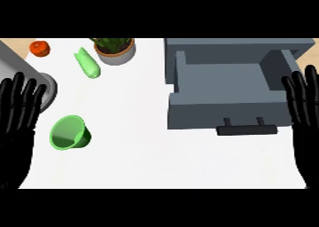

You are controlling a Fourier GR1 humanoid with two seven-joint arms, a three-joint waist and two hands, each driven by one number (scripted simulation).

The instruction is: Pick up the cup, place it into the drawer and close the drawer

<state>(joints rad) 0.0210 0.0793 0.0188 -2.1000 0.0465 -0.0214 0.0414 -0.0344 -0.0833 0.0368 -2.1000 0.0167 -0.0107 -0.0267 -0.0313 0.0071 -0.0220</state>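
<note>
White desk (pixel 155 168) carries a green plastic cup (pixel 70 133) on its side, near left; the grey drawer (pixel 221 108) stands open, right. Left hand (pixel 15 122) and right hand (pixel 310 111), fingers straight, hold nothing: every step remains.

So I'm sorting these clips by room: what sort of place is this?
Probably a kitchen: a white counter with an open grey drawer, a green cup, and a potted plant beside a green vegetable.
</note>
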